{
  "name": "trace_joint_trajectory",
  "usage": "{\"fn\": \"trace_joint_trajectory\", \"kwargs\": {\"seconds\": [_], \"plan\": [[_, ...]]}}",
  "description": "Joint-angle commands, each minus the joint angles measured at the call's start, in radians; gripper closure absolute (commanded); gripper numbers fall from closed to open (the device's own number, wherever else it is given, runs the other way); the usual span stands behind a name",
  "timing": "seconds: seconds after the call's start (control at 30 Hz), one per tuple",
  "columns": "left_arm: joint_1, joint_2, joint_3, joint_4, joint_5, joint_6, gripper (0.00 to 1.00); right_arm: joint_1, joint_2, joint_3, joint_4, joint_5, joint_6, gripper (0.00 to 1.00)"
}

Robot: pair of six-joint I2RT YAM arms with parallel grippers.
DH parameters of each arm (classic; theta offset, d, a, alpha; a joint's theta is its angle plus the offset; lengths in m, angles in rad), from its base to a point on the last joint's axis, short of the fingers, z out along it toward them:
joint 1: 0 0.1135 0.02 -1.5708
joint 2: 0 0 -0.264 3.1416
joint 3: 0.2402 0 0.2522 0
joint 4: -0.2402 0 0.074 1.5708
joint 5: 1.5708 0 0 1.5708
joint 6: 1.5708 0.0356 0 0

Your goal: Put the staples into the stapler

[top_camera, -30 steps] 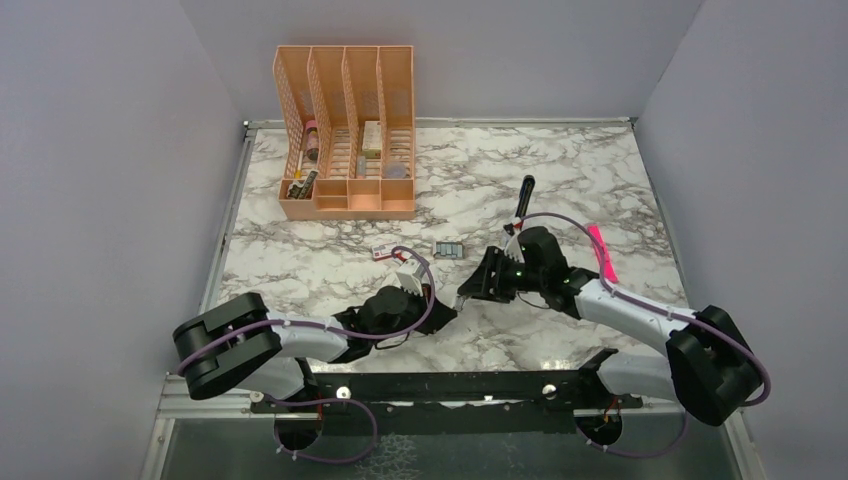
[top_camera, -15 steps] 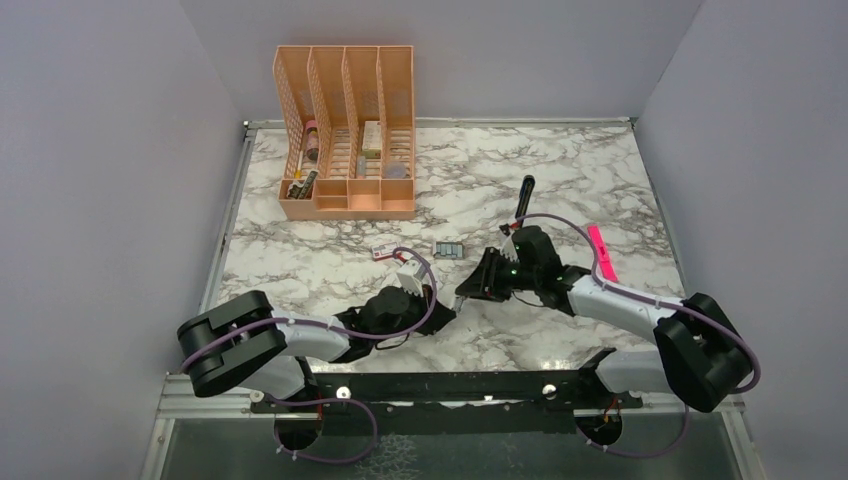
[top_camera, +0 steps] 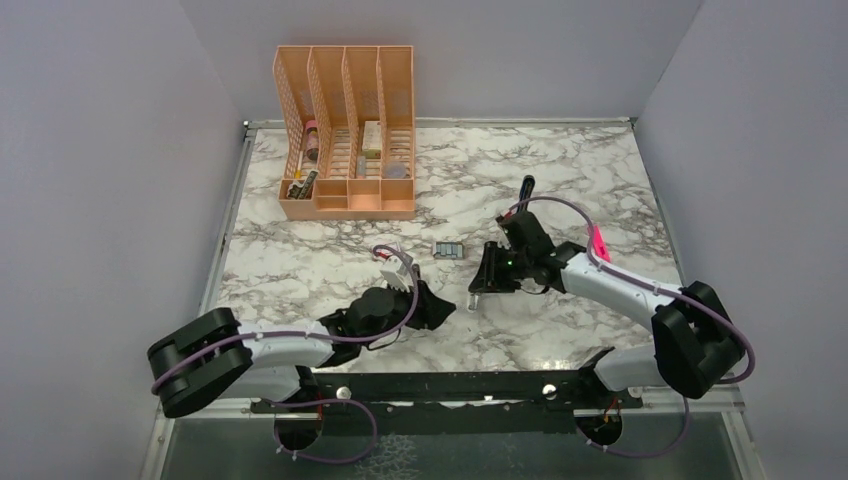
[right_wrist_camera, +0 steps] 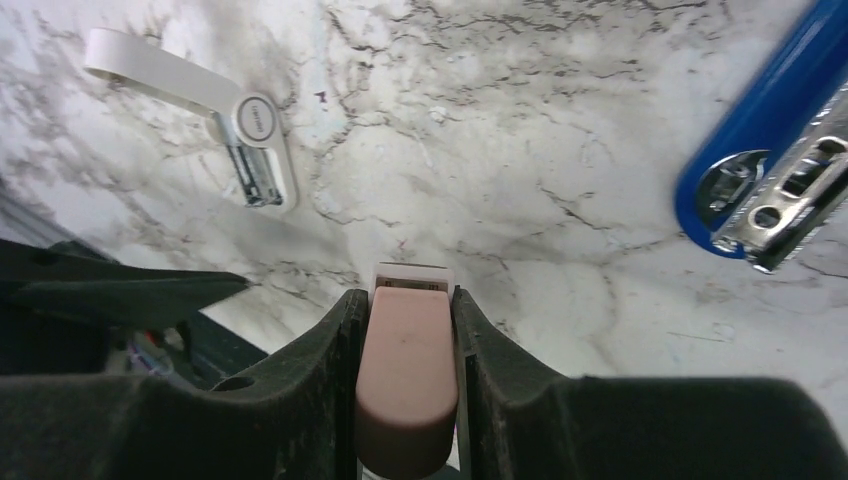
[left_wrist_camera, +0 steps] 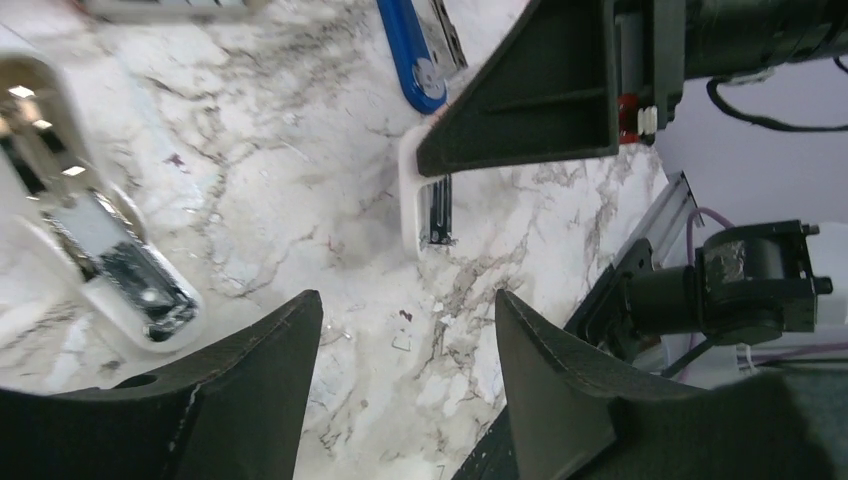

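The marble table (top_camera: 600,160) had both arms low over its near half. The left arm stretched rightward, and the left gripper (left_wrist_camera: 405,300) was spread wide just above the surface. The right arm reached leftward towards it. The right gripper (right_wrist_camera: 405,293) was clamped on the pink staples box (right_wrist_camera: 405,370) and angled down at the marble. The blue stapler (right_wrist_camera: 775,110) lay nearby on the marble, apart from both grippers.

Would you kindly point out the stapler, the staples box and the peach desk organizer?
stapler (right_wrist_camera: 775,105), right wrist view, on its blue body.
staples box (right_wrist_camera: 405,370), right wrist view, on its pink face.
peach desk organizer (top_camera: 347,211), top external view, on its front wall.
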Motion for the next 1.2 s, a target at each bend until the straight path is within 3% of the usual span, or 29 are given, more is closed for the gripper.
{"fn": "trace_joint_trajectory", "kwargs": {"seconds": [0.0, 0.27, 0.4, 0.83, 1.17], "plan": [[0.025, -0.13, 0.039, -0.172, -0.125, 0.059, 0.34, 0.005, 0.033, 0.063, -0.175, 0.102, -0.112, 0.76], [0.038, -0.274, 0.2, -0.599, -0.325, 0.146, 0.32, 0.006, 0.083, 0.102, -0.215, 0.148, -0.147, 0.75], [0.041, -0.295, 0.248, -0.704, -0.384, 0.158, 0.32, 0.007, 0.117, 0.122, -0.218, 0.166, -0.158, 0.75], [0.046, -0.288, 0.252, -0.74, -0.389, 0.14, 0.32, 0.021, 0.199, 0.151, -0.237, 0.199, -0.182, 0.71], [0.049, -0.284, 0.251, -0.747, -0.392, 0.143, 0.32, 0.028, 0.21, 0.161, -0.203, 0.182, -0.207, 0.54]]}}
